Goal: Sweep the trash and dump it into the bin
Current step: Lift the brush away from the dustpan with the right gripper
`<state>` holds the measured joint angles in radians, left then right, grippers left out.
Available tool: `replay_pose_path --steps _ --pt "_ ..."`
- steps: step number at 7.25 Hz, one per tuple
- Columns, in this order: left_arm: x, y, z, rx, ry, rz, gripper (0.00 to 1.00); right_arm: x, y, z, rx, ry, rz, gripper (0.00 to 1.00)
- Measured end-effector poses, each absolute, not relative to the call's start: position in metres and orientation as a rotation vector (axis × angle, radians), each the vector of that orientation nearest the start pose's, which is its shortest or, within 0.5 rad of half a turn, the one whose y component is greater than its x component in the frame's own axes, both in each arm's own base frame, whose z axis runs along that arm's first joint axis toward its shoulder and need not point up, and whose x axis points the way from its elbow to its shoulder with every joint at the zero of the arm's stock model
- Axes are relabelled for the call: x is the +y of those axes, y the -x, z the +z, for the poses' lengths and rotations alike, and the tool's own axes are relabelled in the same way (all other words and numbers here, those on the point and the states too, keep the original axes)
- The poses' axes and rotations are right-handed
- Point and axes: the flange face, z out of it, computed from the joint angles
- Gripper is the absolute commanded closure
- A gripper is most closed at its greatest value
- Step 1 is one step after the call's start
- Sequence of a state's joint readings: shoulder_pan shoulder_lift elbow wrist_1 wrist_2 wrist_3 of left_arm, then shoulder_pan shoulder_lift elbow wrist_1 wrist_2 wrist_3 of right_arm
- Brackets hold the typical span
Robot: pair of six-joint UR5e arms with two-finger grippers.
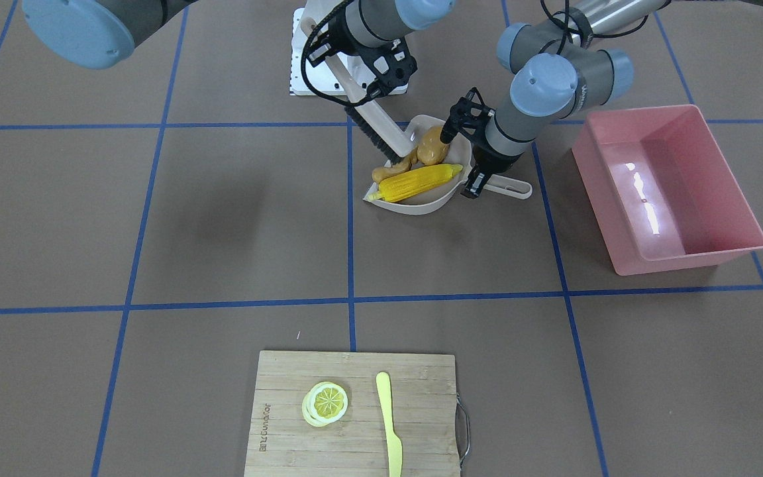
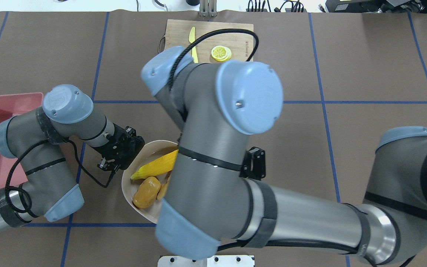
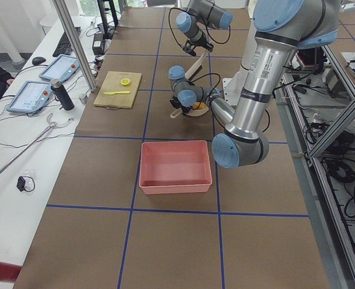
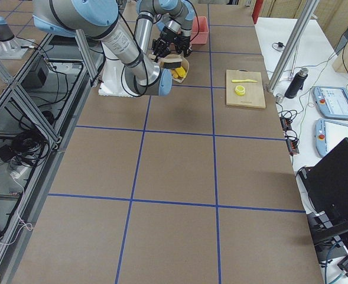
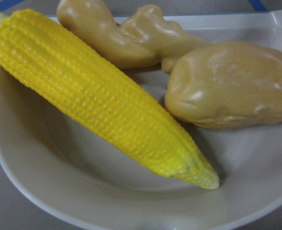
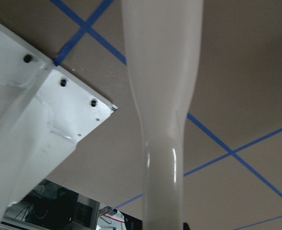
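The yellow corn cob (image 1: 421, 182), the tan-brown potato (image 1: 433, 147) and the knobbly ginger root (image 1: 393, 169) lie together in the beige dustpan (image 1: 414, 204). The left wrist view shows them close up: corn (image 5: 97, 100), ginger (image 5: 126, 33), potato (image 5: 231, 84). My left gripper (image 1: 476, 177) is shut on the dustpan's handle (image 1: 514, 189). My right gripper (image 1: 355, 66) is shut on the handle of a brush (image 1: 371, 136), whose bristles stand at the pan's mouth. The pink bin (image 1: 666, 185) stands empty beside the pan, on my left.
A wooden cutting board (image 1: 355, 424) with a lemon slice (image 1: 325, 403) and a pale yellow knife (image 1: 389, 424) lies at the table's far edge. A white base plate (image 1: 302, 66) sits behind the brush. My right arm's big elbow (image 2: 213, 148) hides part of the pan from overhead.
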<state>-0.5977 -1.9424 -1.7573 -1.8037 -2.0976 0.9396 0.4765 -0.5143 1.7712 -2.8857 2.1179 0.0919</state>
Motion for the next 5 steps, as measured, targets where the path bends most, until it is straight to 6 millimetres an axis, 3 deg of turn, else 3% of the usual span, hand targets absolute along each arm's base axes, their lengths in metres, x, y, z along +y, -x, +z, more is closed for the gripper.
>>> replay_pose_path --steps 2,5 --pt "-0.416 -0.465 0.339 0.622 -0.924 1.960 1.00 -0.364 0.407 0.169 -0.431 0.357 -0.892 1.00" --pt "-0.412 -0.464 0.337 0.675 -0.928 1.966 1.00 -0.420 0.286 0.268 -0.441 0.387 -0.682 1.00"
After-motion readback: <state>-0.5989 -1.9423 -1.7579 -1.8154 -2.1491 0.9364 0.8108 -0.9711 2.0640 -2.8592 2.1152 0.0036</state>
